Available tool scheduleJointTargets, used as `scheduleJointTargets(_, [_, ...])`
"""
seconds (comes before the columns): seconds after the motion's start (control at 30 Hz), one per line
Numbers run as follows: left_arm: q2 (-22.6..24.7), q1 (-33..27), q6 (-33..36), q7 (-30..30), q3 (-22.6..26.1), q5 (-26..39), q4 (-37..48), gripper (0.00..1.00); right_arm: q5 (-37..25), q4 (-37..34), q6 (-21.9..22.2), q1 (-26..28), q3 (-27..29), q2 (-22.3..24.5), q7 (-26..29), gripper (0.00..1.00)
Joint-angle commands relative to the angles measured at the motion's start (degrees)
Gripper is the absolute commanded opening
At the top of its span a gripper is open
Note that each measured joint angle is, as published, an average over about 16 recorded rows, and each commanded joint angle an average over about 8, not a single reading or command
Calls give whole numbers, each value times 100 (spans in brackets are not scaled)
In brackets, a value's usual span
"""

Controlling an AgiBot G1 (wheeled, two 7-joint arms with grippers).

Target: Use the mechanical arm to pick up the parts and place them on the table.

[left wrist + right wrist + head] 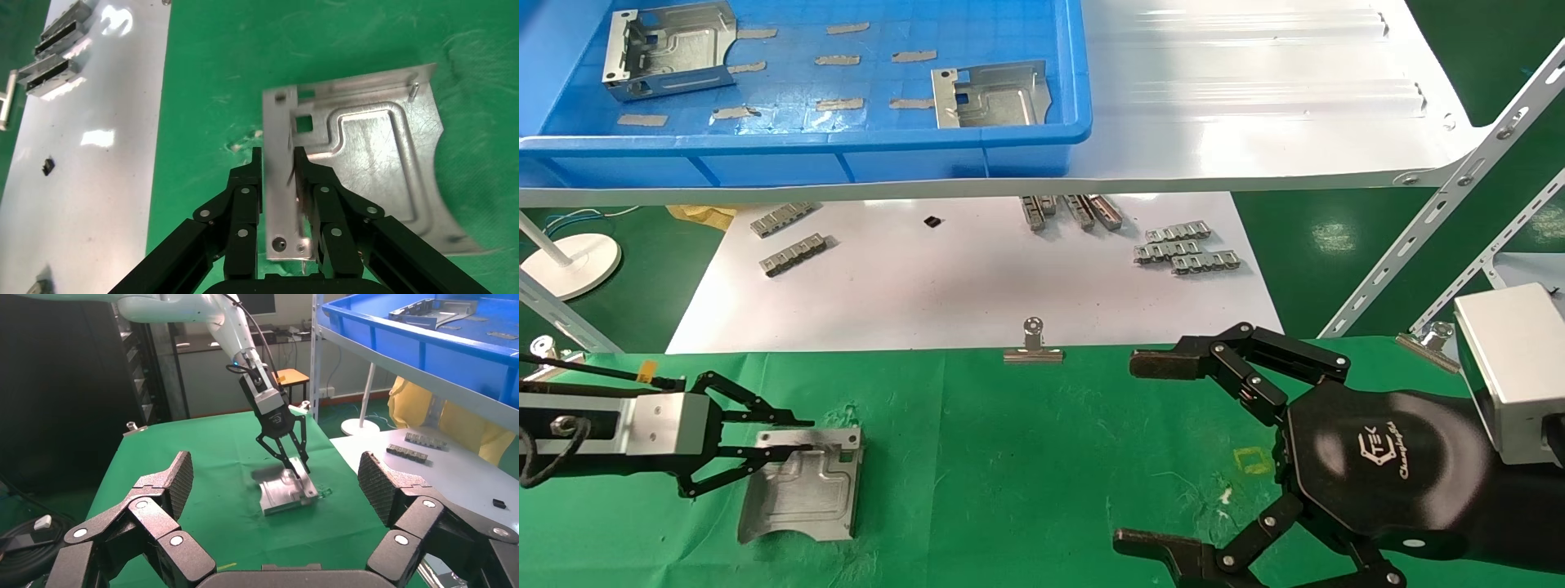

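One shiny grey part (801, 482) (373, 159) lies flat on the green table (1026, 457) at the front left. My left gripper (801, 437) (278, 156) is opening around that part's upright flange, one finger on each side of it. The right wrist view shows the same part (284, 493) resting on the cloth under the left gripper (294, 462). Two more parts (670, 49) (989, 96) sit in the blue bin (805, 139) on the white shelf. My right gripper (1136, 452) (275, 478) hangs open over the table's right side, holding nothing.
The white shelf (1254, 106) overhangs a white sheet (977, 286) with small ribbed strips (1185, 249). A binder clip (1032, 347) holds the table's far edge. Slanted metal braces (1434, 237) stand at the right. A white round base (568, 261) sits far left.
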Motion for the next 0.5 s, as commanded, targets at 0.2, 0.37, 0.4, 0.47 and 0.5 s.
scheduleJointTargets(0.2, [80,-103,118,116,-99,-175,199,100,2,0,1,1,-2,1,-1,100])
scheduleJointTargets(0.37, [-6,-68,255,-272,-226,-522,81,100,3,0,2,1,-4,2,-2,100])
scheduleJointTargets(0.4, [-37,-23,271,-451,-253,-627,29,100,3,0,2,1,-4,2,-2,100])
scheduleJointTargets(0.47, [-94,79,290,-832,-297,-827,-72,100,3,0,2,1,-5,2,-2,100])
scheduleJointTargets(0.5, [-118,132,296,-1058,-316,-924,-116,100,4,0,2,1,-6,2,-3,100])
